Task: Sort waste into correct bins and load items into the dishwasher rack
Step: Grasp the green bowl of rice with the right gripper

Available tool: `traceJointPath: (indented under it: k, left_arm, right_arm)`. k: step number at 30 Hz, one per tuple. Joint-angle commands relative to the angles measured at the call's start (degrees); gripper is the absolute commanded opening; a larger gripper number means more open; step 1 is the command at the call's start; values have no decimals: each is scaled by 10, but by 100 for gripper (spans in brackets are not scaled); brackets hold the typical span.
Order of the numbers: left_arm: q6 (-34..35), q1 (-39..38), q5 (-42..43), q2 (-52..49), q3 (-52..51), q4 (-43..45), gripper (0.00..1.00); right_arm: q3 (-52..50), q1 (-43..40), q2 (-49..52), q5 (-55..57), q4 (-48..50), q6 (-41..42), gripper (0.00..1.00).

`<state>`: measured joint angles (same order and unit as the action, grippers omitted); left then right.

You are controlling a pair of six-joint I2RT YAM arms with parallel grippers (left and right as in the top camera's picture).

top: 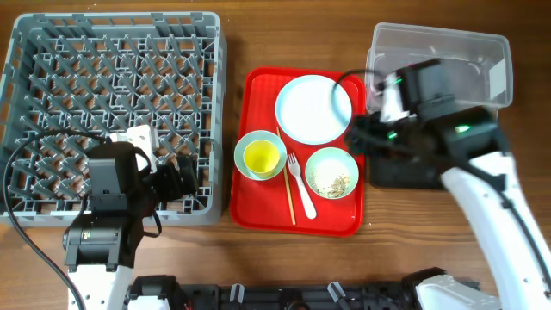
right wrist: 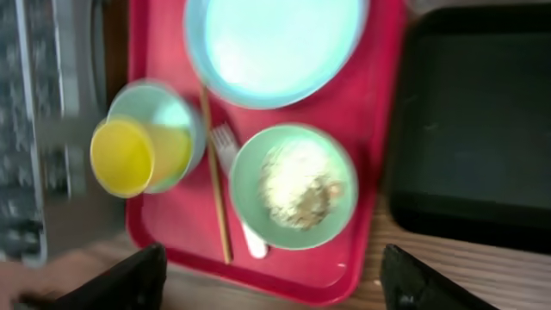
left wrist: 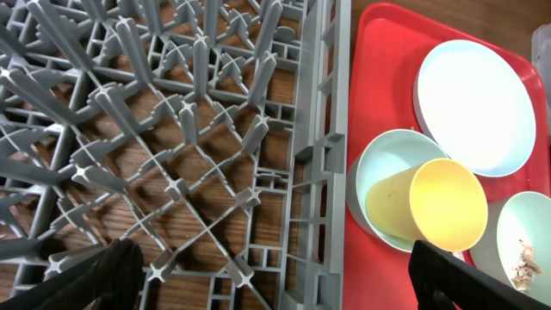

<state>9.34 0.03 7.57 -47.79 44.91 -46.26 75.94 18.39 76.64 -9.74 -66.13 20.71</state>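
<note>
Grey plastic dishwasher rack (top: 112,19) lay leftmost, the left gripper (top: 179,181) spread wide over its near edge, empty. On the red tray (top: 254,211) sat the yellow cup (top: 261,156), plate (top: 312,108) and food scraps (top: 334,179). The right gripper (right wrist: 267,280) gaped empty beside the black tray (right wrist: 465,129).

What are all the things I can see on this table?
rack: 1, grey, left side of table
red tray: 1, red, centre
plate: 1, white, far end of red tray
bowls: 2, mint, on red tray, one left, one right
cup: 1, yellow, in left bowl
scraps: whitish, in right bowl
fork: 1, white, between the bowls
chopsticks: count unclear, wooden, beside fork
tub: 1, clear, far right
black tray: 1, black, right of red tray
table: 1, brown wood
left gripper: 1, black, open, over rack's near corner
right gripper: 1, black, open, over red tray's right edge
</note>
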Motion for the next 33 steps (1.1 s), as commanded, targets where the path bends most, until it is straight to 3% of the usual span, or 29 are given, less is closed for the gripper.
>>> traceJointPath:
  k: [1, 8, 14, 18, 24, 33]
  left_arm:
    - [5, 2, 7, 0, 11, 1, 100]
    - [5, 2, 7, 0, 11, 1, 100]
    - [5, 2, 7, 0, 11, 1, 100]
    - [5, 2, 7, 0, 11, -2, 100]
    - [5, 2, 7, 0, 11, -3, 100]
    - [5, 2, 7, 0, 11, -3, 100]
  right_arm:
    - [-62, 91, 8, 40, 49, 39, 78]
    - [-141, 184, 62, 77, 167, 110, 67]
    - [-144, 200, 153, 106, 224, 129, 60]
    - [-144, 200, 203, 106, 250, 144, 47]
    - [-144, 200, 250, 119, 264, 171, 36]
    - [-144, 200, 261, 119, 255, 186, 4]
